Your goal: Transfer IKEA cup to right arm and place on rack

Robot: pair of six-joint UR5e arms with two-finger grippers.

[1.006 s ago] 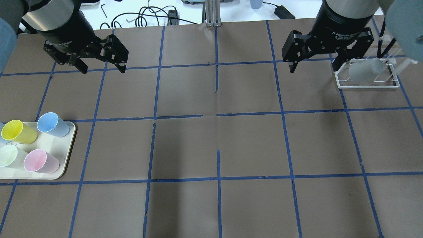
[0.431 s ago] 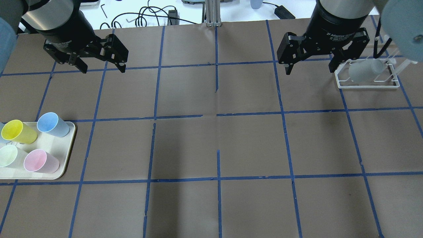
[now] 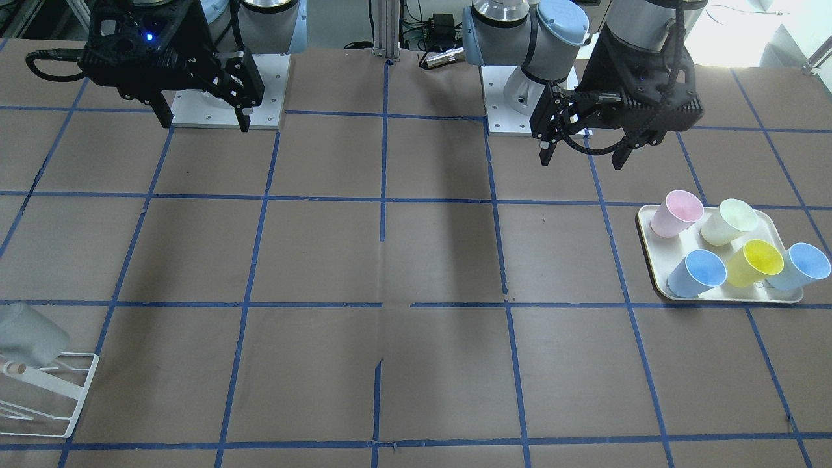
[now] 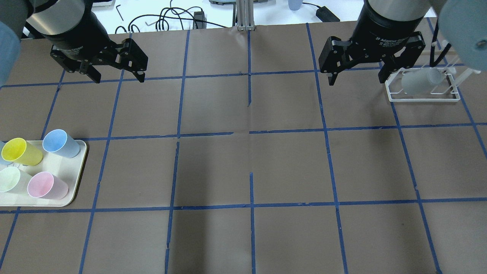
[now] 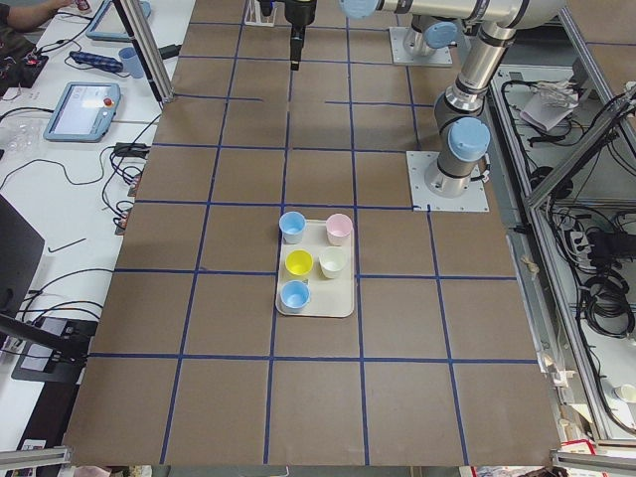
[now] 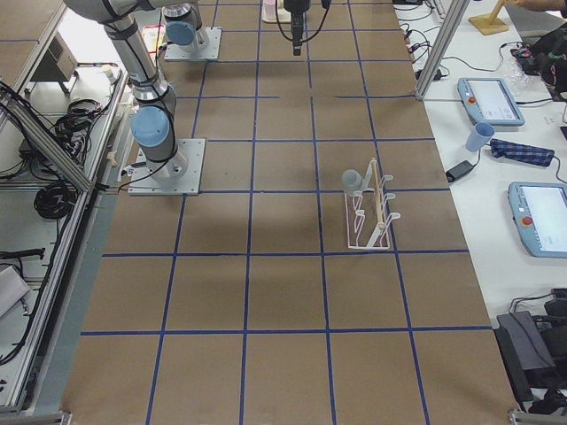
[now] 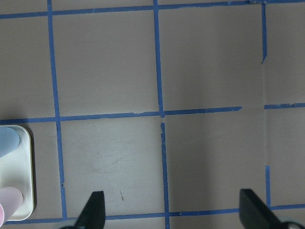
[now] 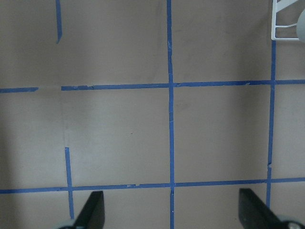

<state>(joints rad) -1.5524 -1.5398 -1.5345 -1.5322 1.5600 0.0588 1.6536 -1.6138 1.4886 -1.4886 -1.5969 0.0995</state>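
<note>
Across the brown-papered table point(image 4: 289, 167), gridded in blue tape, the right arm point(image 4: 395, 9) holds its right gripper point(image 4: 357, 80) still near the rack point(image 4: 422, 99), jaws wide and empty. The left gripper point(image 4: 118, 79) hangs equally wide. The IKEA cup point(image 4: 416, 82) stays tilted on the rack's prongs, unheld; the placement looks complete. A cream tray point(image 4: 74, 171) of coloured cups sits far left, and cables point(image 4: 167, 19) litter the white bench beyond.
</note>
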